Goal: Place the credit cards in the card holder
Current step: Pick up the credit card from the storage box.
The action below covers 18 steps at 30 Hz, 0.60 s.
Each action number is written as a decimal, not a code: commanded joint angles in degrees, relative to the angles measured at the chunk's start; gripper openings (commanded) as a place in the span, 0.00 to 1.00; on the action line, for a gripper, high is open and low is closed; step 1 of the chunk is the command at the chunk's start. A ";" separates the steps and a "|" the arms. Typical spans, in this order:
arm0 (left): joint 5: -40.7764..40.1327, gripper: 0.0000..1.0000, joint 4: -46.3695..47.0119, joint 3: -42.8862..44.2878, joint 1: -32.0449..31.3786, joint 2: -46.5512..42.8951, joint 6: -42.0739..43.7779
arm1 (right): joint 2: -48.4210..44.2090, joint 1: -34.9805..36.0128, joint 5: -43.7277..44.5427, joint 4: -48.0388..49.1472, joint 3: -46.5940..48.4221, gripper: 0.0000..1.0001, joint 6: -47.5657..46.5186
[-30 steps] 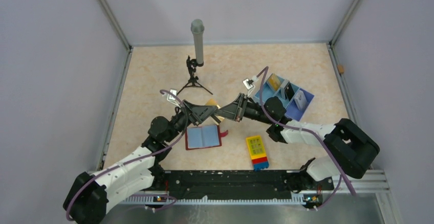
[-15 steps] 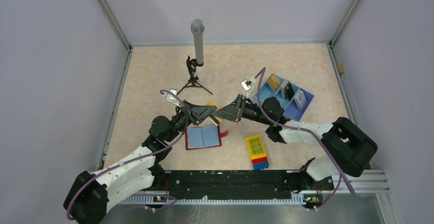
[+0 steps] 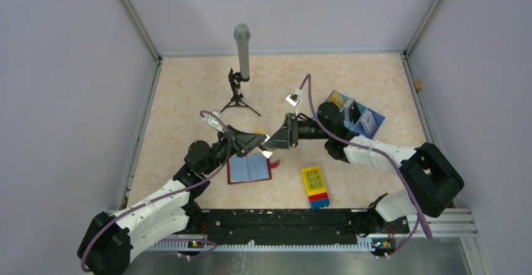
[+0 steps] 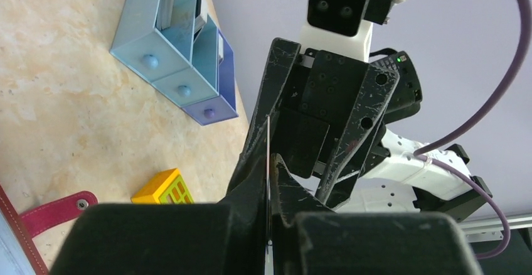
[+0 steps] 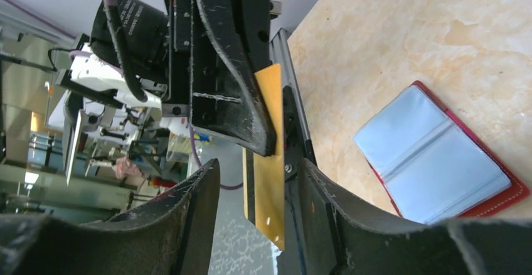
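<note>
left gripper (image 3: 258, 140) pinched tight on the yellow-gold card (image 5: 266, 181), holding it up off the table (image 3: 188, 99). right gripper (image 3: 280, 138) faces it, fingers spread either side of the card. card holder (image 3: 250, 168) lies open flat just below them.

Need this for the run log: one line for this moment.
left gripper shut on yellow card | right gripper open around it | card holder lying open
</note>
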 commanded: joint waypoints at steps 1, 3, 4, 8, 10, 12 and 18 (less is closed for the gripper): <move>2.12 0.00 0.75 2.11 0.25 0.39 -1.17 | -1.27 -0.32 -7.83 -7.45 4.47 0.46 -6.95; 2.27 0.00 1.47 2.10 0.17 0.56 -1.41 | -1.31 -0.33 -8.25 -9.79 5.17 0.40 -8.22; 2.42 0.00 1.72 2.22 0.18 0.73 -1.46 | -1.45 -0.35 -8.17 -10.97 5.39 0.38 -9.01; 3.11 0.00 2.04 2.54 0.25 1.43 -1.35 | -1.68 -0.35 -7.33 -14.56 5.98 0.25 -10.64; 3.69 0.00 2.15 2.83 0.19 1.92 -1.35 | -1.39 -0.32 -6.81 -15.16 6.00 0.17 -10.57; 4.31 0.00 2.11 3.01 0.21 2.28 -1.35 | -0.98 -0.34 -6.33 -15.15 5.92 0.12 -10.10; 5.61 0.00 1.03 3.22 0.20 2.20 -1.11 | -0.38 -0.51 -5.90 -13.34 5.30 0.22 -9.02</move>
